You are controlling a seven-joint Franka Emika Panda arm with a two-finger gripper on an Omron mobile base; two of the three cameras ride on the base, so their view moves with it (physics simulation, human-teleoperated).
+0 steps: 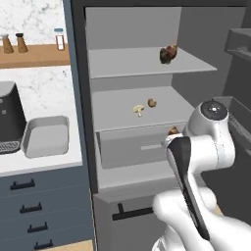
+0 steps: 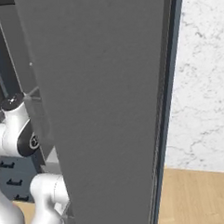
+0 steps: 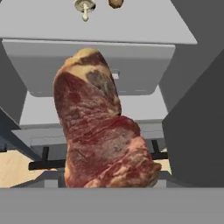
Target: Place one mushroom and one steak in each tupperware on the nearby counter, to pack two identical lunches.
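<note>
A big raw steak (image 3: 100, 131), red with a pale fat edge, stands up from between my gripper's fingers in the hand view, and the gripper is shut on it. The fingertips are hidden beneath the meat. A sliver of this steak (image 1: 173, 130) peeks above my arm, in front of the open fridge. Another steak (image 1: 168, 54) lies on the top fridge shelf. On the middle shelf sit a pale mushroom (image 1: 138, 110) and a brown mushroom (image 1: 152, 103). A pale grey tupperware (image 1: 45, 136) rests on the white counter (image 1: 44, 164) to the left.
A black coffee machine (image 1: 10, 117) stands left of the tub. The fridge drawer (image 1: 132, 147) lies below the mushroom shelf. The open fridge door (image 2: 100, 110) rises close on the right. A wooden wall shelf (image 1: 34, 54) carries small bottles. Dark drawers (image 1: 29, 206) run under the counter.
</note>
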